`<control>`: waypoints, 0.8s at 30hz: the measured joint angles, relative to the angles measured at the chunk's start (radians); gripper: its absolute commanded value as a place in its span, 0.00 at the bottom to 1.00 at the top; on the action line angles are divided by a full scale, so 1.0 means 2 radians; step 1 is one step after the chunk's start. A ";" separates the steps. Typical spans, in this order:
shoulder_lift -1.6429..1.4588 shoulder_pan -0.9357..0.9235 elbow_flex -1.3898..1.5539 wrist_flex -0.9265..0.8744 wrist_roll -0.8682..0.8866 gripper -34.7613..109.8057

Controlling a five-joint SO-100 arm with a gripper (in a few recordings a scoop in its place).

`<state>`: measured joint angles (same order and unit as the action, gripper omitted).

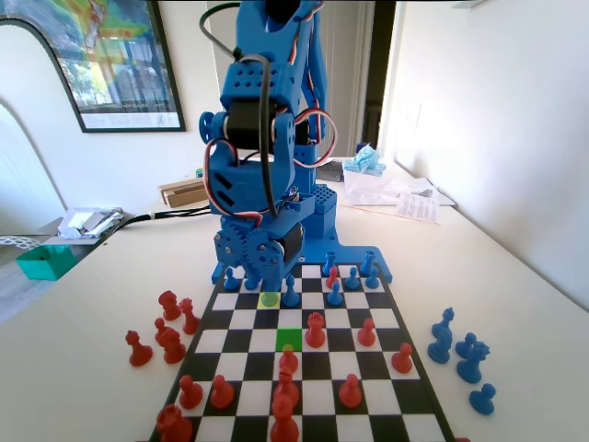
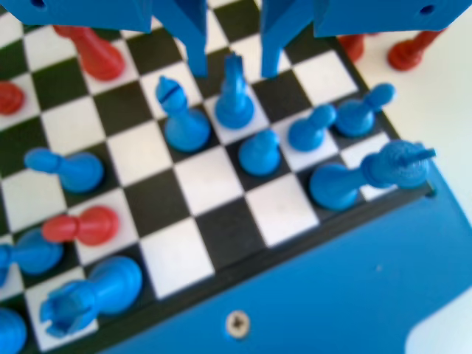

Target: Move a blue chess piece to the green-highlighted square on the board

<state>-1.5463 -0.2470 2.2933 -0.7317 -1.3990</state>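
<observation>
The wrist view looks down past the gripper (image 2: 232, 72), whose two jaws stand apart and hold nothing. They reach down on either side of the head of a blue knight (image 2: 234, 96), with a visible gap on each side.

Reading the wrist view from left to right:
- A red piece (image 2: 92, 51) stands well to the left of the left jaw.
- A blue bishop (image 2: 181, 114) stands just beside the left jaw, one square over from the knight. It is the nearest thing the jaw could knock.
- The knight stands upright between the jaws on a white square of the board (image 2: 214, 181).
- To the right of the right jaw, three blue pawns (image 2: 310, 129) run in a diagonal line. A taller blue piece (image 2: 369, 173) stands at the board's corner.

The knight looks like light, stiff plastic, smooth and likely a little slippery. My judgement is that the narrow neck under the head is the best place to grip it.

In the fixed view the gripper (image 1: 260, 276) hangs low over the far rows. The green square (image 1: 289, 337) lies a short way nearer the camera than the gripper and is empty. A red piece (image 1: 316, 329) stands just to its right and another red piece (image 1: 288, 359) just in front, so the carry probably needs height.
</observation>
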 measured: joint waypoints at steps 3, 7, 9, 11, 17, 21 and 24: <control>0.003 0.000 0.000 0.002 0.000 0.30; 0.004 0.000 0.008 0.007 -0.002 0.30; 0.004 0.000 0.008 0.016 -0.005 0.30; 0.007 0.000 0.008 0.017 -0.004 0.30; 0.011 0.012 0.018 0.025 -0.005 0.30; 0.011 0.010 0.018 0.021 -0.006 0.29; 0.011 0.011 0.018 0.023 -0.006 0.29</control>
<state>-1.5248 -0.2255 2.3286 -0.6857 -1.4113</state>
